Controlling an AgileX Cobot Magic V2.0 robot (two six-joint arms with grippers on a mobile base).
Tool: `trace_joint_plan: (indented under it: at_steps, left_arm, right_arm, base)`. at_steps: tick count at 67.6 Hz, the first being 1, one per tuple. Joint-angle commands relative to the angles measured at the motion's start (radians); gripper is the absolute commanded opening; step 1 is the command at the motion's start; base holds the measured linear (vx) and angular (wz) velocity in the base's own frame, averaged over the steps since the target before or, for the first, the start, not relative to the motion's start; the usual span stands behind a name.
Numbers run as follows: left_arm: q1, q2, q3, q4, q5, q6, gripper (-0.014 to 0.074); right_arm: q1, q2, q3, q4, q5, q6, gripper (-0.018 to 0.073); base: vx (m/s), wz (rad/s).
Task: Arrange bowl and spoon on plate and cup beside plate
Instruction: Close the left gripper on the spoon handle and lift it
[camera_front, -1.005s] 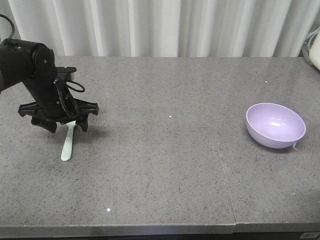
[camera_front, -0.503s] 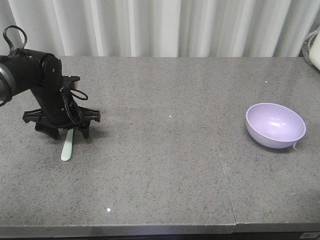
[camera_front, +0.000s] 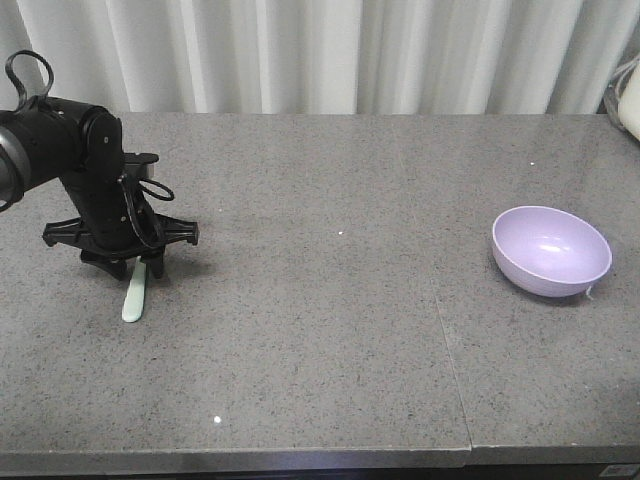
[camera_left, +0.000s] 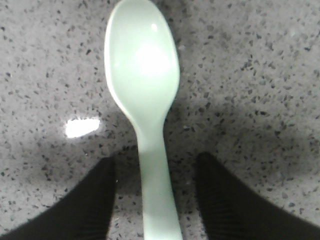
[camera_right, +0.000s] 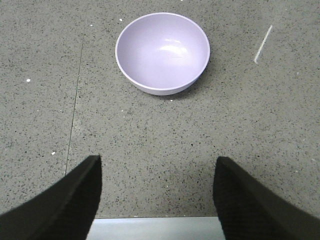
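Spoon, short, pale mint-green plastic (camera_left: 142, 75): lies flat on the grey speckled stone tabletop (camera_front: 330, 330), at the left arm's end. Left gripper (camera_left: 155, 162) is down over it, jaws spread, one black finger each side of the handle with a gap on both sides; not gripped.

Step in hand, as judged: spoon pickup. Next move calls for closing squarely on the handle, then lifting.

Small round lilac plastic bowl (camera_right: 162, 52) sits well apart at the other end. Right gripper (camera_right: 157, 160) hovers short of it, spread and empty.

Plate and cup are not in view.
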Motion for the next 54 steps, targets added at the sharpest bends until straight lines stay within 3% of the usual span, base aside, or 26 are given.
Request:
trace_joint_plan:
  at_steps: [1, 10, 29, 54]
  left_arm:
    - [-0.003, -0.045, -0.022, -0.008, 0.009, -0.013, 0.0163]
    - [-0.003, -0.045, -0.022, -0.008, 0.008, -0.012, -0.0009]
    - [-0.003, -0.080, -0.022, -0.001, 0.012, 0.005, -0.0008]
    - [-0.005, -0.334, -0.022, -0.005, 0.054, 0.020, -0.0008]
  right_arm:
    - [-0.006, -0.004, -0.029, -0.008, -0.057, -0.007, 0.0472]
    - [-0.006, -0.004, -0.029, -0.008, -0.057, -0.007, 0.0472]
    - [-0.006, -0.004, -0.029, -0.008, -0.057, -0.007, 0.0472]
    - [-0.006, -0.004, -0.029, -0.008, -0.057, -0.004, 0.0472]
  base:
    - [0.00, 0.00]
    - [0.00, 0.00]
    - [0.00, 0.00]
    - [0.00, 0.00]
